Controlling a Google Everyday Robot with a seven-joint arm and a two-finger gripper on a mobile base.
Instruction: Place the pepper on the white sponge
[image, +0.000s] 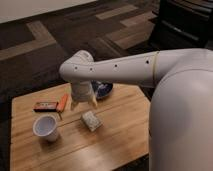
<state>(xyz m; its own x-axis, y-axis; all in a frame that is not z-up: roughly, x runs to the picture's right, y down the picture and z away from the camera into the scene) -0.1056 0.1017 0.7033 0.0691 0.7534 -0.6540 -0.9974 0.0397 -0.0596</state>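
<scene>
**Pepper not yet grasped; gripper over the table beside it**

- Gripper (84, 106): hangs well above the table (125, 131), fingers pointing down and spread apart, nothing between them. It sits just right of the pepper and just behind the sponge.
- Pepper (62, 102): lies flat on the wood, long axis running roughly front to back, one side just beside the packet (45, 106). Whether the two touch cannot be told.
- Sponge (91, 120): lies flat and bare, near the pepper, in front of the gripper.
- Cup (46, 127): upright, in front of the pepper and left of the sponge.
- Bowl (103, 90): dark, behind the gripper, partly hidden by the arm.

Step in hand, by judgement: reaching for the pepper. To do it well, the gripper should shift left until the pepper lies between the fingers, with the fingers set across its narrow width near the middle, and drop low before closing. The packet crowds the left finger, so that finger needs to land in the gap, not on the packet. The carry to the sponge is short; keep clear of the cup.
</scene>
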